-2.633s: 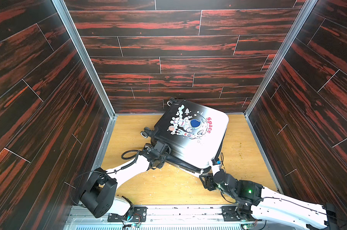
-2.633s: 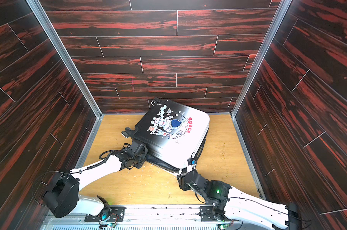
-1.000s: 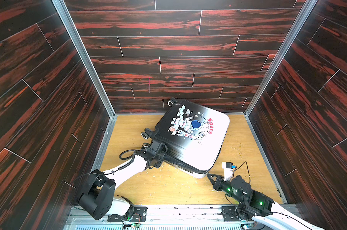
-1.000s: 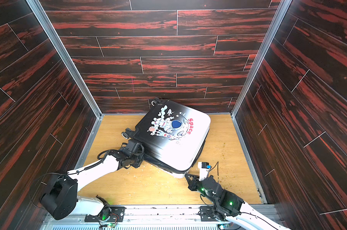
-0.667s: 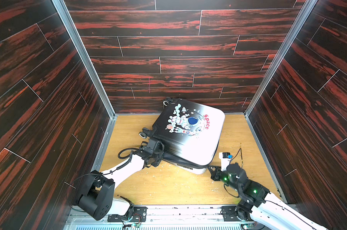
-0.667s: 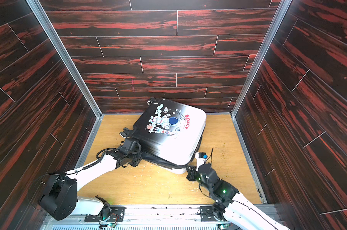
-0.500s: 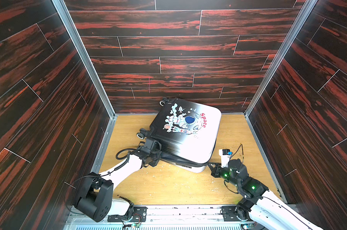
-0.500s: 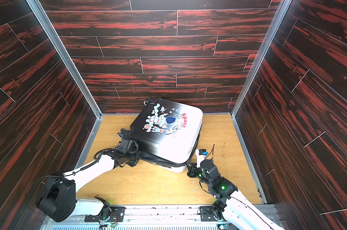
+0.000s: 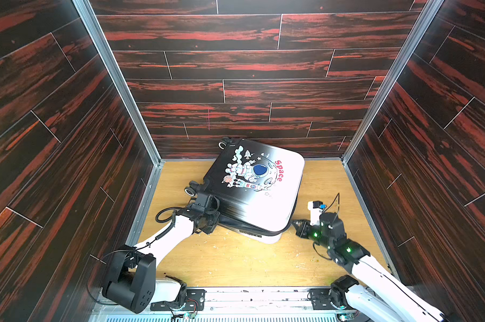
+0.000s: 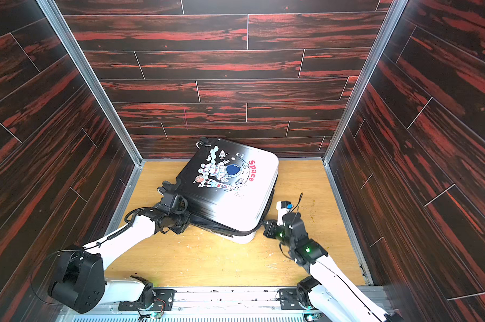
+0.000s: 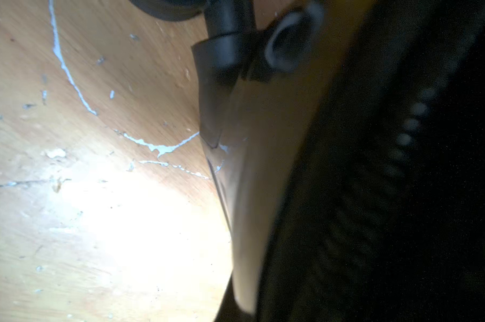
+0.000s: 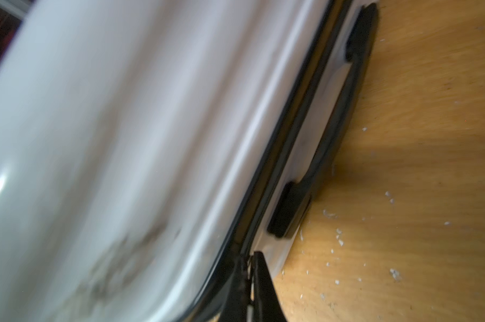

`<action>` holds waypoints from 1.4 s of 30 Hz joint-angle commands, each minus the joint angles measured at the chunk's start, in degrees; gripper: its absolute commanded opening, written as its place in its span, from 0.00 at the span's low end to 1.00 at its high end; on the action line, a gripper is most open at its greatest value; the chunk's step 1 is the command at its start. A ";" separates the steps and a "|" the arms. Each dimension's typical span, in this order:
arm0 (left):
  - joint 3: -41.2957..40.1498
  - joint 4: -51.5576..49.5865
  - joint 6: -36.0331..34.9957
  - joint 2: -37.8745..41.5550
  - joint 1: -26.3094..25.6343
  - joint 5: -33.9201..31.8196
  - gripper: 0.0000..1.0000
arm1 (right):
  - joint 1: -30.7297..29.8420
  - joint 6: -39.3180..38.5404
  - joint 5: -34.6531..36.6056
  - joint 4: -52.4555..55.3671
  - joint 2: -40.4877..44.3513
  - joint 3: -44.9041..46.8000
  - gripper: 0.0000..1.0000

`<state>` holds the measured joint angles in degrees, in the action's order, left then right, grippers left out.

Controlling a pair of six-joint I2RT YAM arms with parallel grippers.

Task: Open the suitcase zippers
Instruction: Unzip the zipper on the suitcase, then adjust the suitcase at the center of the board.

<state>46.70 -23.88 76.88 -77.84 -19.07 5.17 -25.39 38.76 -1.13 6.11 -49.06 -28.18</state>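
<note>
Nearest on the wooden bench [image 9: 235, 262], the right pincer [image 9: 294, 223] sits at about 4 o'clock of the suitcase [image 9: 252, 192]. Its tips are pressed together against the near right corner. The right wrist view shows them clenched right at the zippers [image 12: 280, 133], the dark track between the white shell halves, but any pull between them is too small to make out. The left pincer [image 9: 216, 218] is also clenched and is tucked against the near left corner at about 8 o'clock, just below a wheel [image 9: 190, 191]. What it pinches, if anything, I cannot tell. The case lies flat, print up, in the middle to far part of the bench. Its long axis runs roughly from 10 to 4 o'clock, with the wheeled end toward 10. From the right pincer the seam leads toward 9 o'clock along the near long side and toward 12 up the short end. The right arm therefore seems best placed to work that corner, while the left looks set to steady the case. The far corner reaches almost to the back wall [image 9: 235, 117].
</note>
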 commanded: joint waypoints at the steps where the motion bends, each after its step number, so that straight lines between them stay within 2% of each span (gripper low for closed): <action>1: -0.38 -8.15 -12.25 1.10 6.47 -17.04 0.00 | 9.28 0.62 16.34 -8.74 -6.29 -6.04 0.00; 5: -0.08 -8.55 -15.44 0.99 6.59 -16.17 0.00 | 13.33 -0.49 15.54 -14.29 -18.56 -12.66 0.00; 11: 0.96 -12.51 -18.92 1.11 6.83 -16.51 0.00 | 19.25 -2.33 15.23 -16.86 -33.52 -24.56 0.00; 19: 4.72 -15.02 -21.73 1.14 7.47 -22.35 0.00 | 27.70 -1.24 8.87 -24.10 -41.83 -28.45 0.00; 22: 7.67 -15.04 -22.88 -0.75 7.72 -26.17 0.00 | 27.76 -2.61 8.59 -24.85 -39.68 -26.15 0.00; 27: 14.99 -15.01 -27.26 -6.61 9.82 -30.31 0.00 | 26.65 -1.43 8.77 -24.33 -29.77 -17.55 0.00; 31: 21.37 -10.89 -31.01 -13.21 13.29 -25.93 0.00 | 19.52 -2.72 14.10 -17.88 -20.14 -11.82 0.00; 34: 31.15 -12.56 -32.90 -20.85 14.14 -27.98 0.00 | 12.65 -3.03 16.13 -13.54 -13.86 -7.33 0.00; 36: 37.96 -14.11 -33.24 -26.66 15.14 -27.06 0.11 | 8.65 -1.12 16.31 -10.64 -10.94 -4.79 0.00; 39: 50.27 -23.88 -31.79 -32.31 17.46 -25.89 0.61 | 2.22 3.76 17.46 -7.52 -7.11 -1.38 0.00; 40: 52.82 -26.67 -31.23 -32.53 17.83 -26.78 0.69 | -0.45 5.72 18.37 -6.87 -6.10 -0.62 0.00; 42: 54.69 -30.13 -30.56 -30.16 17.82 -30.46 0.75 | -5.72 8.79 20.61 -6.55 -5.35 0.01 0.00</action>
<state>96.42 -45.30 44.53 -112.73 -3.07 -13.08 -26.79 42.74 14.00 -3.03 -56.21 -29.21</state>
